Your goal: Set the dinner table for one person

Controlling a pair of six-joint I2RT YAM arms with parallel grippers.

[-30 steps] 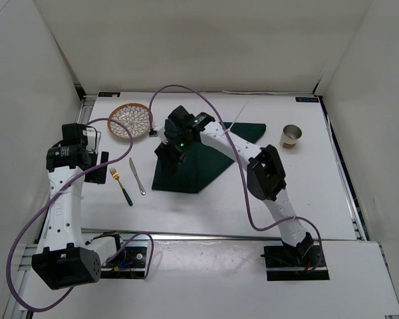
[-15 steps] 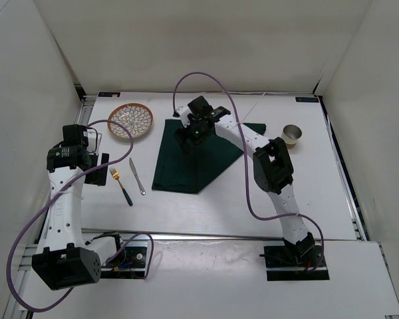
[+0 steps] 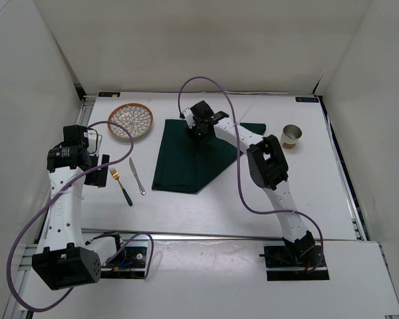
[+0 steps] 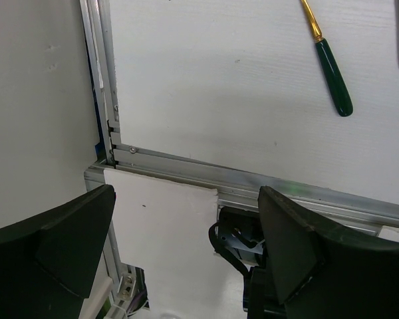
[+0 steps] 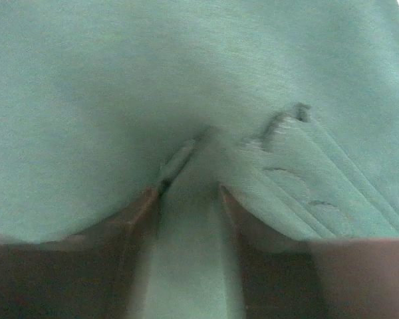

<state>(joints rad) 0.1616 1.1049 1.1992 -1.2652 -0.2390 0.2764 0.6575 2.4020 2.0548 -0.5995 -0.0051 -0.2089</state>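
The dark green cloth lies spread on the white dinner table. My right gripper presses down on the cloth's far part. In the right wrist view, cloth fills the frame and a raised fold of it sits pinched inside the right gripper. My left gripper hangs open at the table's left edge, near the fork. Nothing lies within the left gripper as the left wrist view shows it.
A patterned plate sits far left. A green-handled fork and a knife lie left of the cloth; the fork handle shows in the left wrist view. A metal cup stands at the right.
The right gripper has moved from the cloth's middle toward its far edge. The cloth, flat earlier, now has a small raised fold. The right jaws have narrowed onto a fold. The left arm is still.
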